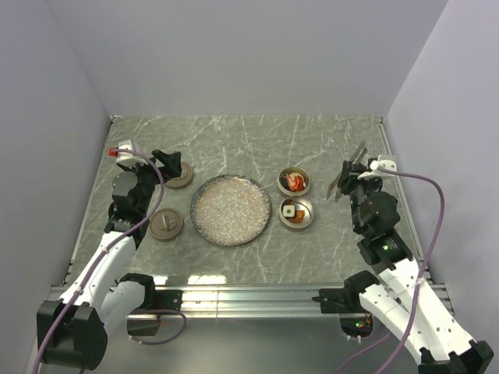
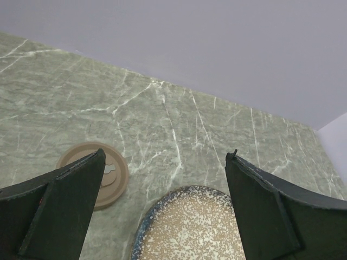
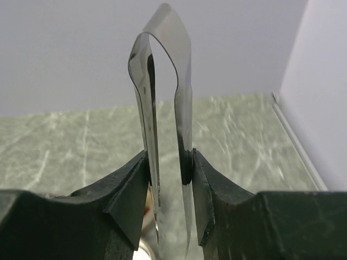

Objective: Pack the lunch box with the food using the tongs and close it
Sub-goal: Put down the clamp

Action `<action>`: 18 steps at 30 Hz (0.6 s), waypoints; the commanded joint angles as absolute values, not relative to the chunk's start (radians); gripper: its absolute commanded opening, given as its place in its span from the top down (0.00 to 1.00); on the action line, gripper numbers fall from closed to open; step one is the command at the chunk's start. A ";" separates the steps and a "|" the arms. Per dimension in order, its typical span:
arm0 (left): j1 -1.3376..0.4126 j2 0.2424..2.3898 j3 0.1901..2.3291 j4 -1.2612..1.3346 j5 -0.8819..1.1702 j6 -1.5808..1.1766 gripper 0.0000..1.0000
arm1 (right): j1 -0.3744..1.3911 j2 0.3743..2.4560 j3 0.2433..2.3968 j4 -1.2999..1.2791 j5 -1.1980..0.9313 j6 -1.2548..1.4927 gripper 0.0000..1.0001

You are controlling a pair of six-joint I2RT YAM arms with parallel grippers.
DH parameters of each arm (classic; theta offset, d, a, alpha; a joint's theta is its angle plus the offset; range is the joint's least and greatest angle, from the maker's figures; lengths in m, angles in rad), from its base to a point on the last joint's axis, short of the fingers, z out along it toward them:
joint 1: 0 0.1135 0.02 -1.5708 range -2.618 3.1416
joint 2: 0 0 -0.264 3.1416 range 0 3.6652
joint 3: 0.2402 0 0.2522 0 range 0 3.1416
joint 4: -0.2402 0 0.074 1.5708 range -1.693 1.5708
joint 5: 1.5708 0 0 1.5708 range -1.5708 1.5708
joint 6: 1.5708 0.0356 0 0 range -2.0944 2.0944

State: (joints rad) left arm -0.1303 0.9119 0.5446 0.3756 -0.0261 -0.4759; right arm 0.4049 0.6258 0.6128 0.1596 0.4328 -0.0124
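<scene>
The lunch box shows as two open round tins right of the plate. The far tin point(image 1: 295, 181) holds red and orange food point(image 1: 294, 182). The near tin point(image 1: 297, 212) holds a white square with a dark centre point(image 1: 289, 210). My right gripper point(image 1: 352, 176) point(image 3: 169, 162) hovers right of the tins, shut on the slim metal tongs point(image 1: 348, 173) point(image 3: 161, 81); its pads press both arms, and the joined end points up and away. My left gripper point(image 1: 167, 160) point(image 2: 166, 155) is open with nothing in it, above the far brown lid point(image 1: 181, 175) point(image 2: 111, 176).
A big speckled plate point(image 1: 231, 210) point(image 2: 190, 227) lies bare at the middle of the marble table point(image 1: 249, 140). A second brown lid point(image 1: 166, 224) lies near the left arm. Walls close the table on three sides.
</scene>
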 commanded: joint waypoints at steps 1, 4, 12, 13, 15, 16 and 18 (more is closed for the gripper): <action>-0.143 0.882 0.555 0.394 -0.011 -0.471 0.01 | 0.397 0.601 0.644 -0.069 0.500 0.077 0.57; -0.152 0.874 0.558 0.382 -0.017 -0.466 0.01 | 0.391 0.614 0.640 -0.155 0.479 0.089 0.57; -0.181 0.859 0.566 0.362 -0.055 -0.451 0.01 | 0.342 0.756 0.675 -0.258 0.341 0.112 0.58; -0.184 0.861 0.566 0.364 -0.054 -0.448 0.01 | 0.333 0.776 0.680 -0.259 0.321 0.112 0.58; -0.186 0.861 0.566 0.359 -0.061 -0.448 0.01 | 0.304 0.836 0.690 -0.259 0.279 0.112 0.58; -0.187 0.861 0.568 0.357 -0.064 -0.446 0.01 | 0.296 0.854 0.693 -0.258 0.252 0.113 0.58; -0.187 0.859 0.566 0.359 -0.063 -0.446 0.00 | 0.270 0.900 0.695 -0.244 0.218 0.115 0.58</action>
